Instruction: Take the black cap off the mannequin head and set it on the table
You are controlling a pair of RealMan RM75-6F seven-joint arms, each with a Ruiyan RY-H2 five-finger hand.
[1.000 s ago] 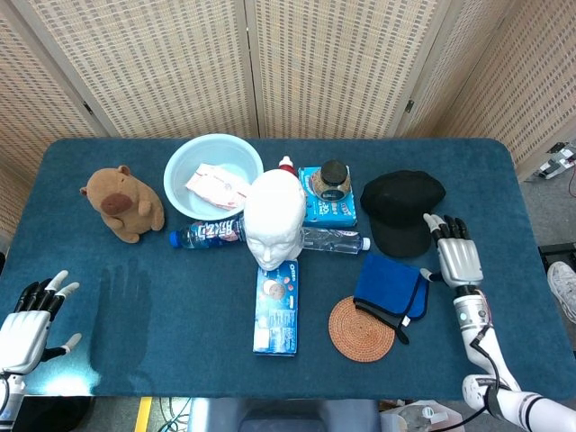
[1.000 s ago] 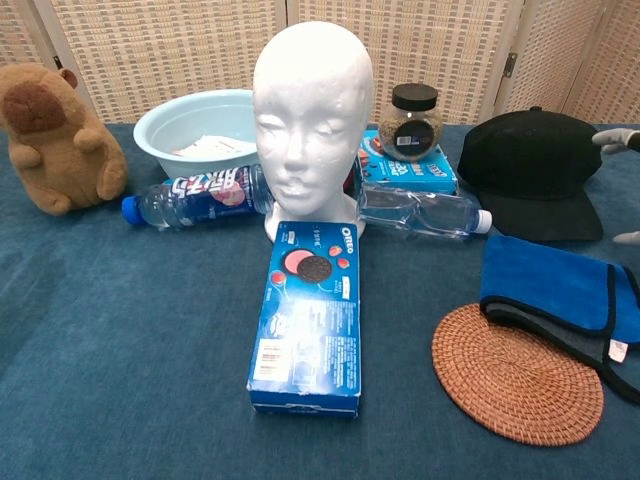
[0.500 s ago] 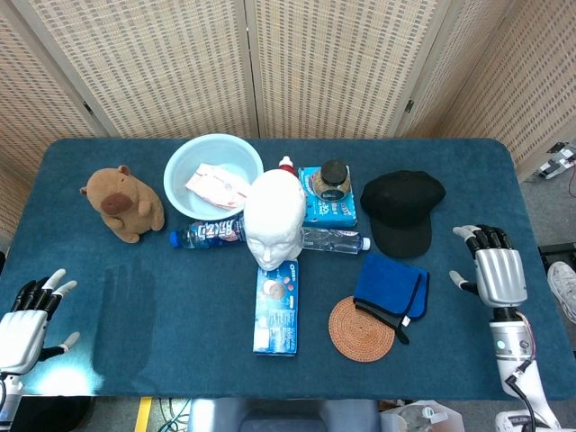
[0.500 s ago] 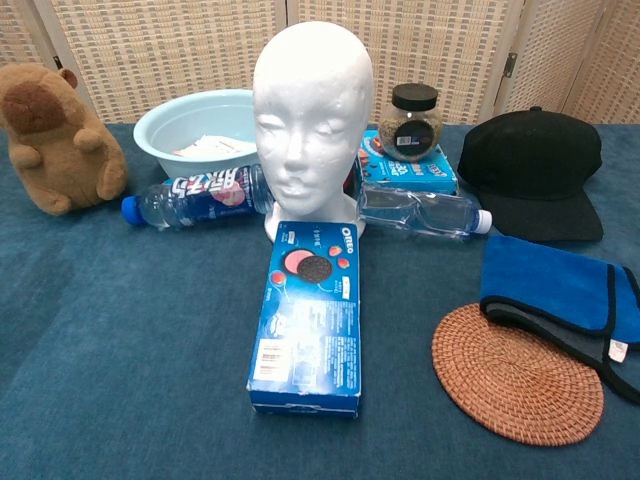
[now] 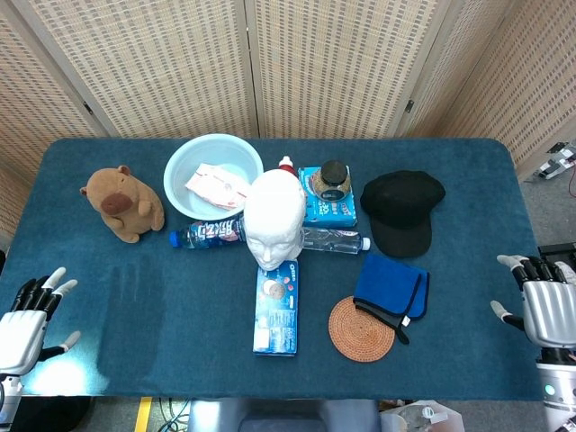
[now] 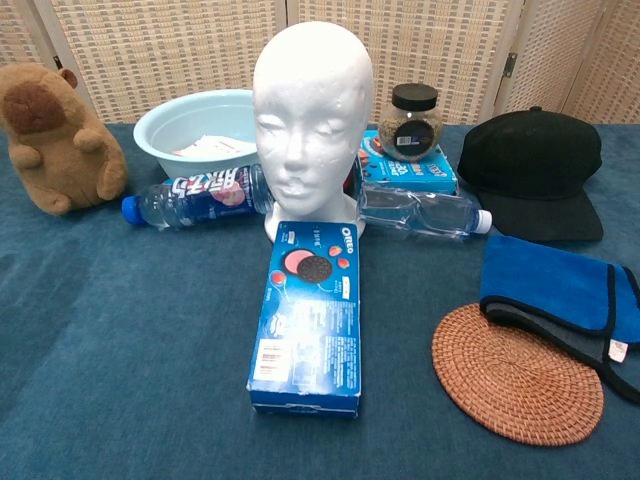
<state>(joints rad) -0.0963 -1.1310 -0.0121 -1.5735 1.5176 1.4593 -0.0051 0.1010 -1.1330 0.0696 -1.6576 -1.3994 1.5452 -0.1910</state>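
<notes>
The black cap [image 5: 403,209] [image 6: 535,170] lies on the blue table [image 5: 135,297], right of the white mannequin head [image 5: 274,218] [image 6: 311,110], which stands bare at the middle. My right hand [image 5: 544,308] hovers above the table's front right corner, fingers apart and holding nothing. My left hand [image 5: 25,326] sits at the front left corner, fingers spread, also holding nothing. Neither hand shows in the chest view.
A plush capybara [image 5: 123,202], a light blue basin [image 5: 213,171], two bottles [image 5: 207,233] [image 5: 335,239], Oreo boxes [image 5: 277,306] [image 5: 326,202] with a jar [image 5: 335,176] on one, a blue cloth [image 5: 391,286] and a woven coaster [image 5: 361,328] crowd the table.
My right hand has drawn back from beside the cap, moving right and toward the front until it is above the table's front right corner. The cap stays where it lay.
</notes>
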